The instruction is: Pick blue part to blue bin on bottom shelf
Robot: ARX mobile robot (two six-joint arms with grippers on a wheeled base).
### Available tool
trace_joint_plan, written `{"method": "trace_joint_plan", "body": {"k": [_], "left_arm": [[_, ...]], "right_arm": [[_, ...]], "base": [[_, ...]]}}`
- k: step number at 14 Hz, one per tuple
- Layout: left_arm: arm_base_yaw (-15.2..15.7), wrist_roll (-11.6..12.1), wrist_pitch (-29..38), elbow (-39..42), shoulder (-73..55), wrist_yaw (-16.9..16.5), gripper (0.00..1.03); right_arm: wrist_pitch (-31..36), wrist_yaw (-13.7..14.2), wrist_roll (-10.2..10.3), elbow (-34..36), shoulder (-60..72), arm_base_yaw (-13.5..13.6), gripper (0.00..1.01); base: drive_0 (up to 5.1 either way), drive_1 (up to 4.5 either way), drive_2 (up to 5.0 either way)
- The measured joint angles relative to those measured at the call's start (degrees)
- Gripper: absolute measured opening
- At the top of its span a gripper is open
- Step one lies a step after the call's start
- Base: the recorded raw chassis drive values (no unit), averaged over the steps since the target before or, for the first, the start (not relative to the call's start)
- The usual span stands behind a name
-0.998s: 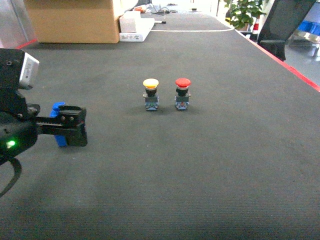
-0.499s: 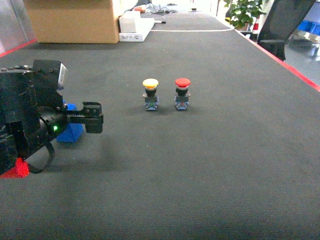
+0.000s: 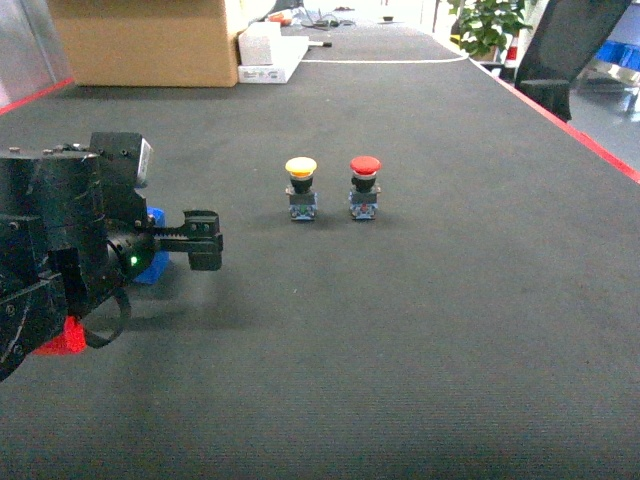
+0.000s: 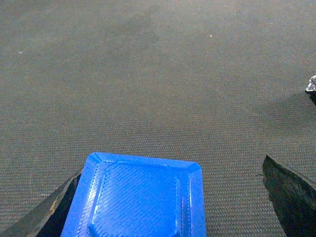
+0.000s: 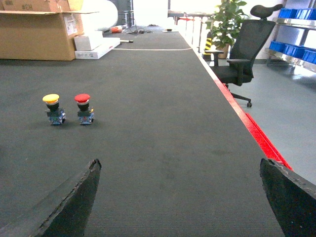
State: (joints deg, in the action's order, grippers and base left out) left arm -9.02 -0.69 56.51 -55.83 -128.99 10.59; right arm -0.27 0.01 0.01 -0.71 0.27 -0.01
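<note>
The blue part is a flat square piece with a raised centre, lying on the dark mat. My left gripper is open around it. The part lies close against the left finger and well apart from the right finger. In the head view the left arm hides most of the blue part, and the left gripper points right, low over the mat. My right gripper is open over bare mat, holding nothing. Blue bins on shelves are in view at the back right.
A yellow push button and a red push button stand side by side mid-mat. A small red piece lies under the left arm. A cardboard box stands at the back left. The mat's red edge and an office chair are on the right.
The left arm has swung to the right, its gripper reaching further toward the middle. It now covers more of the blue part. The red piece has come into sight beneath it.
</note>
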Motion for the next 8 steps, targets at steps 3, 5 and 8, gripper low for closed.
{"method": "trace_joint_plan", "body": {"k": [3, 5, 8], "left_arm": [[1.07, -0.59, -0.35, -0.87, -0.98, 2.51, 0.59], [1.33, -0.57, 1.73, 0.33, -0.68, 2.49, 0.45], [0.09, -2.32, 7.26, 31.36, 33.92, 2.91, 0.45]], "right_arm": [[0.0, 0.0, 0.0, 0.0, 0.0, 0.0, 0.98], [0.0, 0.0, 0.0, 0.0, 0.0, 0.0, 0.98], [0.0, 0.0, 0.0, 0.0, 0.0, 0.0, 0.98]], "base": [[0.0, 0.0, 0.0], [0.0, 0.0, 0.0], [0.0, 0.0, 0.0]]}}
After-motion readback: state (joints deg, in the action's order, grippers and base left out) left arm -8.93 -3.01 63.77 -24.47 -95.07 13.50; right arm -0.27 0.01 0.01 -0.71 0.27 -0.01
